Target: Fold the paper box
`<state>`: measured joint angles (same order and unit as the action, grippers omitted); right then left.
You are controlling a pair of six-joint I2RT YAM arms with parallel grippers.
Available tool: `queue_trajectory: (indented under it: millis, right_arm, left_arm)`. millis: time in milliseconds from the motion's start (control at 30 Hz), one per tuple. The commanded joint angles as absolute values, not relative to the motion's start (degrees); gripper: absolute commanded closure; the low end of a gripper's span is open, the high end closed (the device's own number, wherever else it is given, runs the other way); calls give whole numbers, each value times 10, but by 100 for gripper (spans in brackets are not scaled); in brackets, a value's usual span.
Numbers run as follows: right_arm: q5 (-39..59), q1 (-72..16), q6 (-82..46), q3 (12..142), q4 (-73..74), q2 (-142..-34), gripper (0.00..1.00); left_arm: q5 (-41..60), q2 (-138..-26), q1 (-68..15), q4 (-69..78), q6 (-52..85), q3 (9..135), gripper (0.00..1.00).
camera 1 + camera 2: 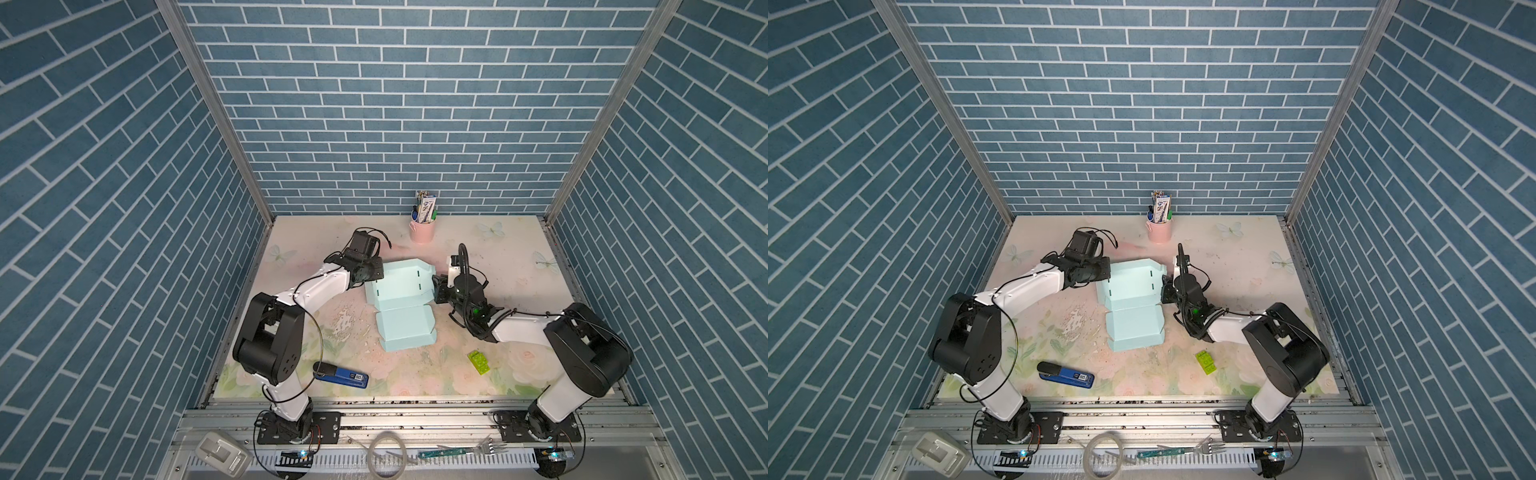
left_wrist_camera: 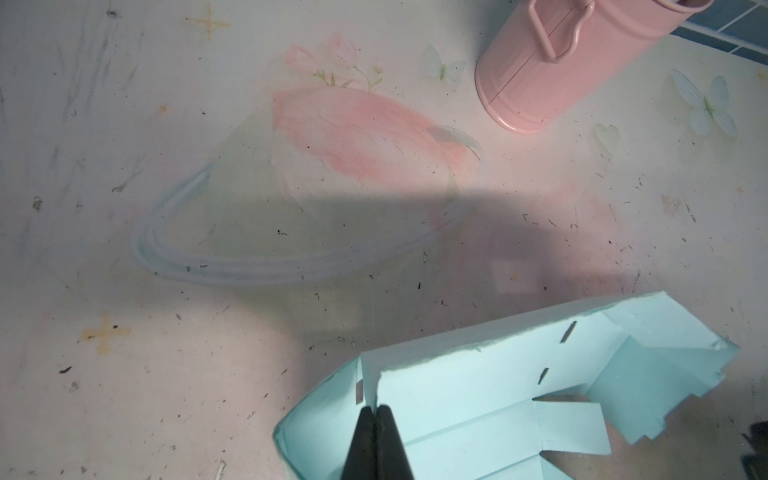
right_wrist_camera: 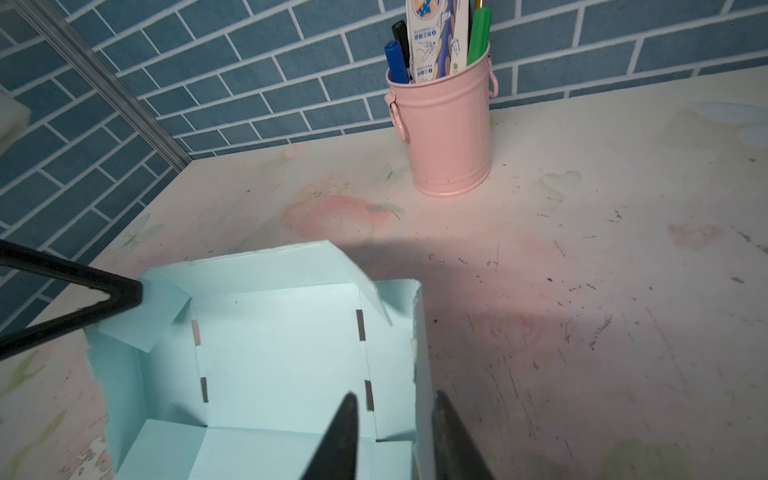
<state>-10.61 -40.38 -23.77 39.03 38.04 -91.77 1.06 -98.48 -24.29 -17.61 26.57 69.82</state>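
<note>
The pale mint paper box (image 1: 401, 305) (image 1: 1133, 316) lies mid-table, half formed, with its far walls raised and the near panel flat. My left gripper (image 1: 368, 286) (image 1: 1100, 279) is at the box's left far corner. In the left wrist view this gripper (image 2: 377, 409) is shut on the upper edge of the paper box (image 2: 478, 415) wall. My right gripper (image 1: 436, 289) (image 1: 1165, 291) is at the right wall. In the right wrist view the right gripper (image 3: 395, 397) is open and straddles the paper box (image 3: 282, 353) wall, one finger inside and one outside.
A pink pen cup (image 1: 422, 230) (image 1: 1158, 230) (image 2: 561, 75) (image 3: 449, 137) stands behind the box near the back wall. A blue stapler (image 1: 340, 376) (image 1: 1065, 375) lies front left and a green toy brick (image 1: 478, 362) (image 1: 1206, 360) front right.
</note>
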Motion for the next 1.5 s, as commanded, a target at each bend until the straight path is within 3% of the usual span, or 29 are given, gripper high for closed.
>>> queue_trajectory:
  millis: [0,167,333,533,900,1233,1467]
  right_arm:
    - [-72,-391,-168,400,345,-863,55]
    - [110,-318,-171,496,231,-881,47]
    - [178,-299,-145,648,59,-963,46]
    - [134,-299,-188,730,-22,-1032,49]
    - [32,-371,-353,742,6,-1084,54]
    - [-30,-410,-496,683,119,-1078,57]
    - [-41,-393,-459,631,121,-1021,56]
  left_arm:
    - [-2,-981,-251,-161,237,693,100]
    - [-12,-972,-258,-150,220,686,100]
    - [-13,-963,-261,-136,217,671,100]
    - [-12,-957,-261,-127,220,664,100]
    - [-14,-964,-266,-113,227,662,100]
    - [-11,-976,-274,-103,234,666,100]
    - [-12,-968,-274,-105,230,660,100]
